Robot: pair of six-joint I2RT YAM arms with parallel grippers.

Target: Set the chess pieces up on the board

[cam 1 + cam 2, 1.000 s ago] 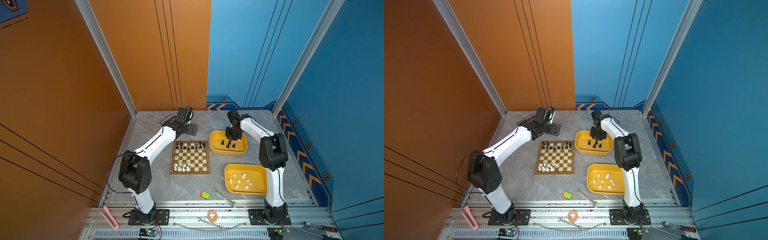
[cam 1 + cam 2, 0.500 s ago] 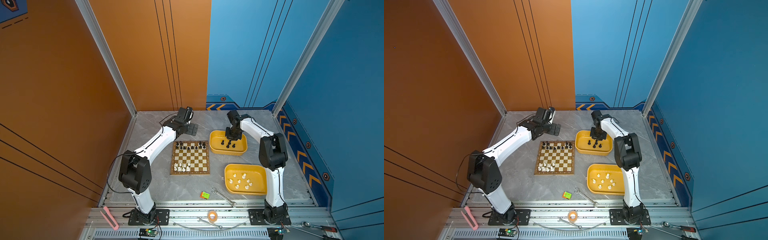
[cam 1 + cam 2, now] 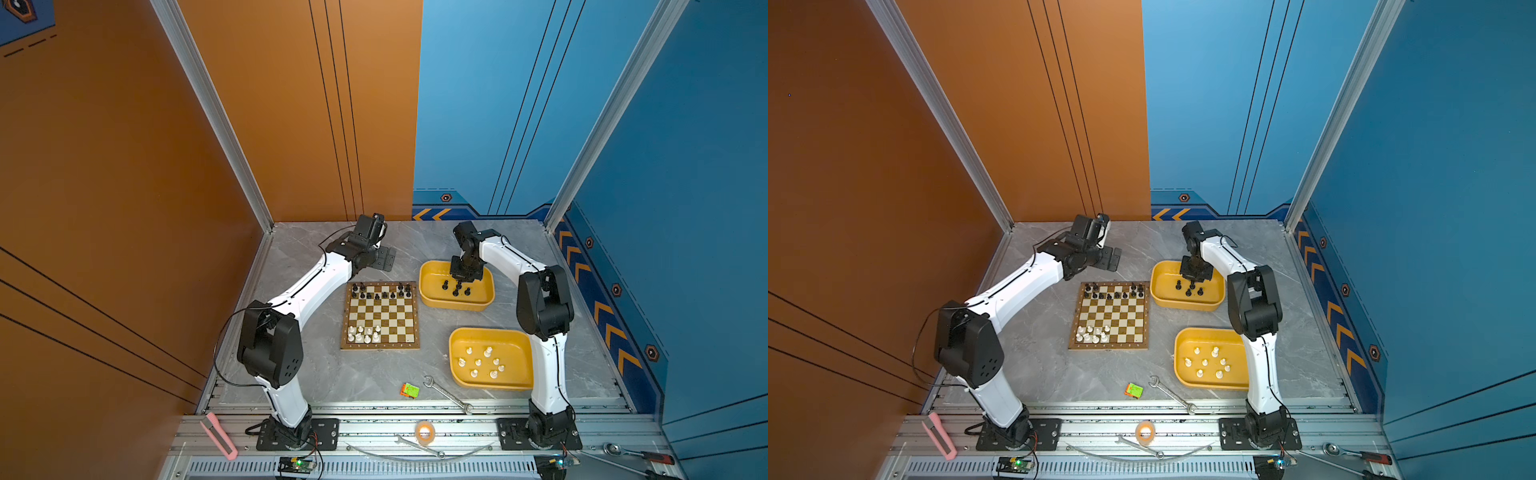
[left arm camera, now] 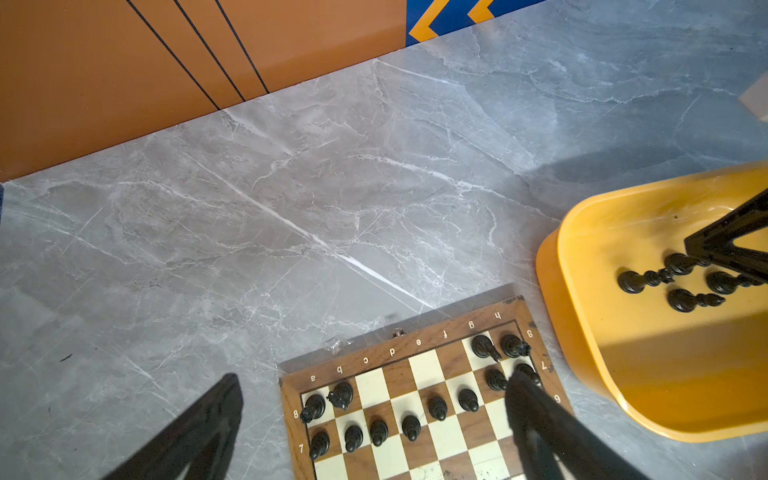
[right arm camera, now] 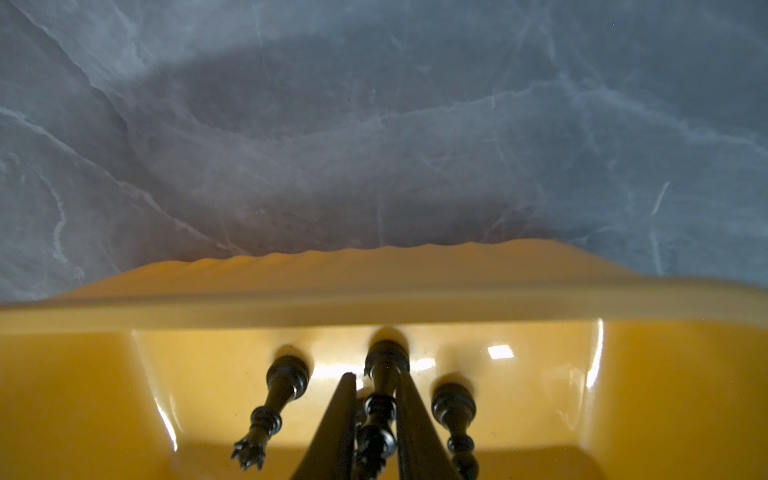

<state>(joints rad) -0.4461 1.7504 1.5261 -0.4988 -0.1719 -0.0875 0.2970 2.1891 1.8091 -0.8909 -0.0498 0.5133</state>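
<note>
Right gripper [image 5: 376, 384] is closing around a black piece [image 5: 386, 357], maybe a bishop, at the board's [image 3: 380, 316] two o'clock. Left gripper [image 4: 374, 376] hangs spread.

The only legible writing stands on the brown border of the board [image 4: 432, 337], seen in the left wrist view. Small white lowercase letters a, b, c, d, e, f, g and h run in order along one edge. White digits mark the ranks on the two adjoining sides: 8 and 7 on one, 8, 7 and 6 on the other. In both top views this lettering is too small to read. The blue wall strip [image 3: 465, 208] behind the counter carries yellow chevrons [image 3: 432, 215] and an orange hexagon badge [image 3: 446, 198], with no words legible on them.
</note>
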